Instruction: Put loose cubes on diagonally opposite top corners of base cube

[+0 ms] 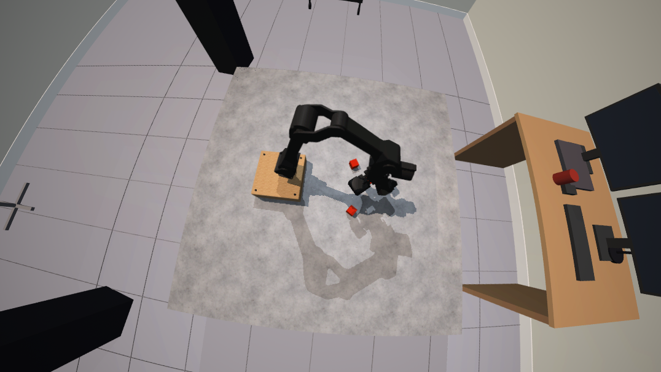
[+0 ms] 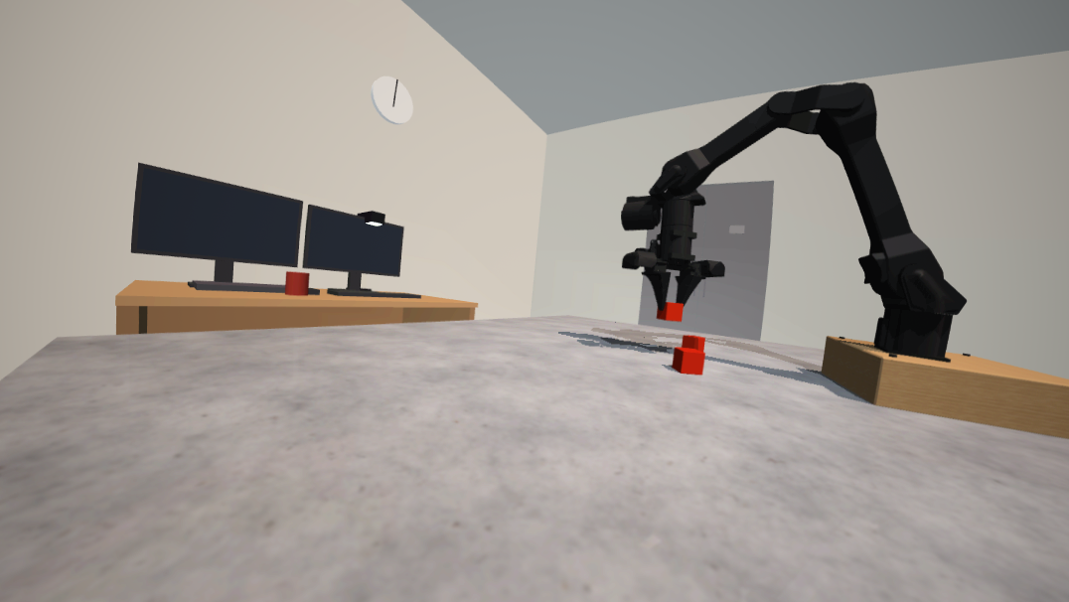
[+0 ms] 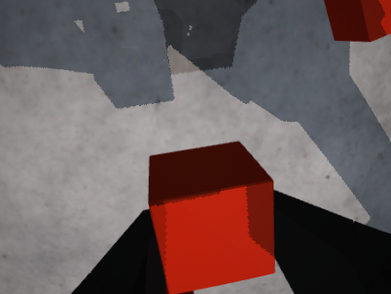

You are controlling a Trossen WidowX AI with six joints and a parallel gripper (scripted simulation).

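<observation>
1. Left of the exterior frame: a red cylinder [image 1: 565, 177] [image 2: 296, 283] stands upright on the desk [image 1: 539, 207] [image 2: 403, 302]; its interior is not visible.
2. Right of centre: the gripper [image 1: 370, 183] [image 2: 672, 307] [image 3: 208, 210], pointing downward, is partly open, its fingers closed against opposite sides of the raised red cube [image 2: 670, 312] [image 3: 211, 238], held above the tabletop [image 1: 240, 249] [image 2: 374, 448].
3. Just below: the nearer cube [image 1: 354, 162] [image 2: 688, 362] and farther cube [image 1: 351, 210] [image 2: 693, 342] [image 3: 352, 21] rest apart on the tabletop.
4. Far right: a wooden block [image 1: 273, 186] [image 2: 965, 403] bears the arm.
</observation>
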